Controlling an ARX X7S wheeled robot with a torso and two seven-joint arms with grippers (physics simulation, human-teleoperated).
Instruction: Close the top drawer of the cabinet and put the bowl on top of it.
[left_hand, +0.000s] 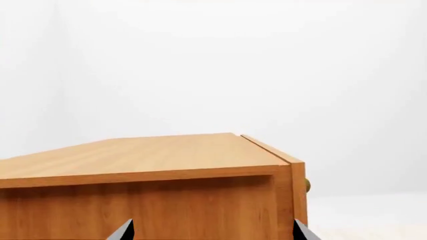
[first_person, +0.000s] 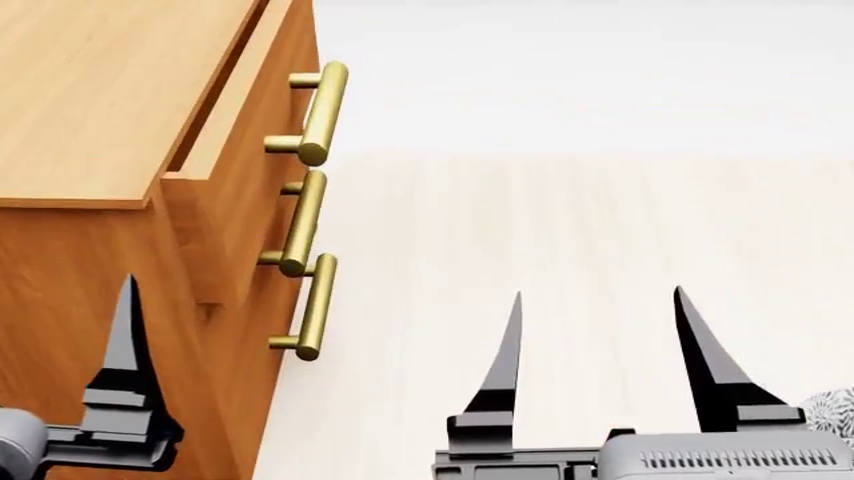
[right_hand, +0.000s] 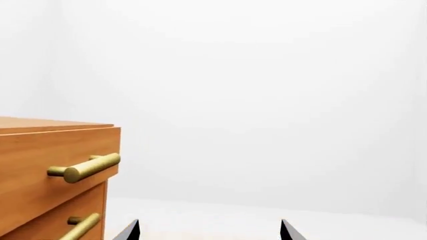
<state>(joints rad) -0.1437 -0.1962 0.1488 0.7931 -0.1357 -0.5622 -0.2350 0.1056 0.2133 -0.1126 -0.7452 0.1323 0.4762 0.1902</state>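
The big orange-brown wooden cabinet (first_person: 94, 100) is cut by the left and top edges of the head view, so its full width is not seen. Of the white bowl with dark floral pattern (first_person: 834, 412) only a small piece shows at the right edge. The black left gripper (first_person: 127, 330) shows one finger only; the other is outside the picture. In both wrist views only the finger tips enter.

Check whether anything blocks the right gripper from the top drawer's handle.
Nothing visible does. The right gripper is open over bare floor, and the space between it and the handle of the top drawer, which juts from the cabinet, shows nothing.
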